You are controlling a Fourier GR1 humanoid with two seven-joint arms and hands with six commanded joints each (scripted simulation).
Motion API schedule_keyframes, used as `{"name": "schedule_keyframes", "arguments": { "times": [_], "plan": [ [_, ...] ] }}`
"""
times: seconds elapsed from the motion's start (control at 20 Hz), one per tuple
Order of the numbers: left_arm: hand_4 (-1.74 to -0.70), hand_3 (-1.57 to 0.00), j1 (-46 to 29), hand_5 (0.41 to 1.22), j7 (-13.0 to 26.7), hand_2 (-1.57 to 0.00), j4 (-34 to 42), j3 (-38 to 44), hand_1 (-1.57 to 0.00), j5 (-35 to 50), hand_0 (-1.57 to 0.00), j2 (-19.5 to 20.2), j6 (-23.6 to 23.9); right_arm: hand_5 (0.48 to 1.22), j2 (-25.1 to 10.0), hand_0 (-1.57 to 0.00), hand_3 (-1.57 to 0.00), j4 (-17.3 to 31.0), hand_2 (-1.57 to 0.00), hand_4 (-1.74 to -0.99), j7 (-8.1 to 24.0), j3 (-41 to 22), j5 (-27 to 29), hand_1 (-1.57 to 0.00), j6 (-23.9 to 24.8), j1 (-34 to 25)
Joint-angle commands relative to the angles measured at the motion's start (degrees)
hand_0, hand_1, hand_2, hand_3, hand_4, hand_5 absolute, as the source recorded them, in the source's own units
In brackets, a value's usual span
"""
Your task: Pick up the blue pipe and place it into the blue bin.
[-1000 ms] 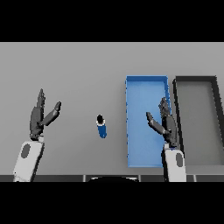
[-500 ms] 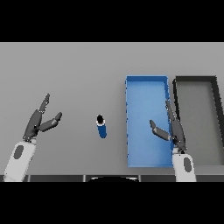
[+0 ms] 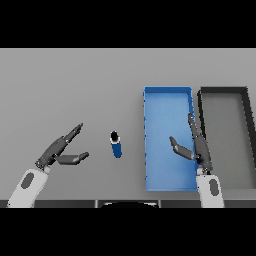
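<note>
Blue pipe (image 3: 116, 144) lies on our table (image 3: 75, 90), just left of the blue bin (image 3: 167, 102) (black bin (image 3: 224, 93) beside). Our left hand (image 3: 59, 151) and right hand (image 3: 196, 147) spread wide, holding nothing.

grey table (image 3: 75, 85) | dark grey bin (image 3: 248, 145) at its right side, long axis running away from viewer

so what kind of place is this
Likely a sorting bench: a plain grey table with a blue bin and a dark bin side by side, and a blue pipe standing loose beside them.
</note>
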State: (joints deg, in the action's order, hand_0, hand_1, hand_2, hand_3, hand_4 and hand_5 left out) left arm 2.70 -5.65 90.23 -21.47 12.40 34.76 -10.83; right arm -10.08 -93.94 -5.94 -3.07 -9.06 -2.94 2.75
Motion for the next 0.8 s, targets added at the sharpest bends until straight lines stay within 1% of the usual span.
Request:
{"name": "schedule_keyframes", "arguments": {
  "times": [0.0, 0.1, 0.15, 0.25, 0.3, 0.35, 0.4, 0.5, 0.55, 0.6, 0.65, 0.7, 0.75],
  "plan": [
    [-1.11, 0.00, -0.19, 0.497, 1.15, 0.00, 0.70, -1.19, 0.00, -0.71, 0.00, -0.40, -0.09, 0.617, -0.21, 0.00, 0.00, -0.87, 0.00, -1.164, 0.24, -0.01, -0.25, 0.00, 0.24, 0.09],
    [-1.13, 0.00, -0.90, 0.475, 2.20, 0.00, 3.12, -3.49, 0.00, -2.42, 0.00, -1.17, 0.26, 0.618, -0.17, 0.00, 0.00, -1.16, 0.00, -1.182, 0.00, 0.26, 0.67, 0.00, -0.24, 0.68],
    [-1.14, 0.00, -0.46, 0.464, 3.95, 0.00, 3.61, -4.60, 0.00, -3.15, 0.00, -1.82, 0.39, 0.619, -0.17, 0.00, 0.00, -1.40, 0.00, -1.189, 0.61, 0.14, 0.67, 0.00, -0.36, 0.70],
    [-1.14, 0.00, 0.65, 0.450, 4.62, 0.00, 1.62, -6.47, 0.00, -4.71, 0.00, -4.34, 0.25, 0.615, -0.09, 0.00, 0.00, -1.07, 0.00, -1.197, 1.03, 0.38, 1.14, 0.00, -0.51, 0.16],
    [-1.14, 0.00, 0.78, 0.452, 4.06, 0.00, 1.49, -7.06, 0.00, -4.93, 0.00, -5.17, 0.05, 0.618, -0.35, 0.00, 0.00, -1.35, 0.00, -1.205, 0.26, 0.48, 1.25, 0.00, -0.76, 0.96],
    [-1.15, 0.00, 1.81, 0.451, 4.57, 0.00, 0.80, -7.74, 0.00, -5.40, 0.00, -6.99, 0.57, 0.625, -0.04, 0.00, 0.00, -1.66, 0.00, -1.213, 0.60, 0.24, 1.14, 0.00, -0.61, 0.50],
    [-1.15, 0.00, 2.95, 0.452, 4.57, 0.00, -0.80, -7.91, 0.00, -5.73, 0.00, -7.92, 0.38, 0.627, 0.07, 0.00, 0.00, -0.95, 0.00, -1.218, 0.81, 0.35, 1.12, 0.00, -0.53, 0.06],
    [-1.15, 0.00, 3.62, 0.459, 2.37, 0.00, -3.14, -8.81, 0.00, -7.24, 0.00, -10.14, 0.81, 0.624, 0.24, 0.00, 0.00, -1.66, 0.00, -1.214, 0.57, 0.43, 1.31, 0.00, -0.41, 1.20],
    [-1.16, 0.00, 4.48, 0.460, 2.23, 0.00, -4.68, -9.11, 0.00, -7.70, 0.00, -12.15, 1.59, 0.622, 0.21, 0.00, 0.00, -1.49, 0.00, -1.211, 1.00, 0.54, 1.18, 0.00, -0.26, 1.07],
    [-1.15, 0.00, 4.67, 0.460, 1.64, 0.00, -5.18, -9.15, 0.00, -7.85, 0.00, -12.95, 1.97, 0.620, -0.22, 0.00, 0.00, -1.95, 0.00, -1.201, 0.57, 0.40, 0.88, 0.00, -0.46, 1.65],
    [-1.15, 0.00, 5.46, 0.460, 2.22, 0.00, -5.95, -9.53, 0.00, -8.04, 0.00, -14.55, 2.46, 0.621, -0.15, 0.00, 0.00, -2.25, 0.00, -1.202, 1.55, 0.67, 1.36, 0.00, -0.39, 0.88],
    [-1.14, 0.00, 6.55, 0.460, 2.33, 0.00, -7.27, -9.48, 0.00, -8.36, 0.00, -15.62, 2.83, 0.625, -0.03, 0.00, 0.00, -2.17, 0.00, -1.205, 1.77, 0.55, 1.24, 0.00, -0.36, 1.01],
    [-1.13, 0.00, 6.90, 0.459, 1.25, 0.00, -8.28, -9.89, 0.00, -8.85, 0.00, -16.52, 2.84, 0.631, 0.24, 0.00, 0.00, -2.41, 0.00, -1.210, 1.50, 0.24, 1.20, 0.00, -0.47, 1.42]
  ]
}}
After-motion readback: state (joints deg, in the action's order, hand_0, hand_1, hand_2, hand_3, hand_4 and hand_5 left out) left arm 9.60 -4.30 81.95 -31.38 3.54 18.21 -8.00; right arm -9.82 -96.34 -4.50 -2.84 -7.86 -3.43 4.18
